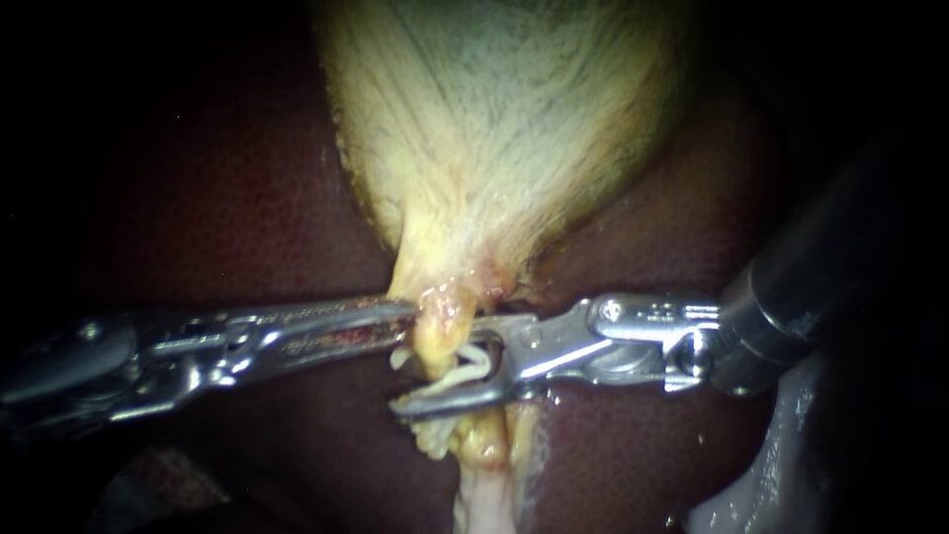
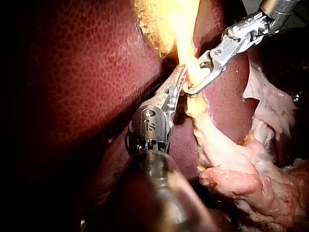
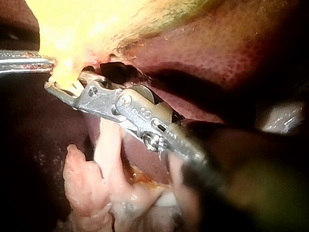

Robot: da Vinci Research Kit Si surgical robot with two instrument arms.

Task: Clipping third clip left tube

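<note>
The pale yellow gallbladder [image 1: 494,129] narrows to a neck above a yellowish tube [image 1: 436,341] that runs down toward pale tissue. My left instrument [image 1: 411,312] comes in level from the left, its long toothed jaws shut on the neck; the left wrist view shows the left instrument [image 2: 179,79] pinching it. My right instrument [image 1: 441,364] reaches in from the right with its jaws open, one above and one below the tube. A white clip [image 1: 469,360] sits in that gap against the tube. In the right wrist view the right instrument [image 3: 63,88] straddles the same yellow tissue.
Dark red liver [image 1: 237,198] lies around and behind the gallbladder. Pale, ragged fatty tissue [image 2: 251,179] hangs beyond the tube, past the jaws. A whitish fold [image 1: 761,465] shows beneath the right instrument's shaft.
</note>
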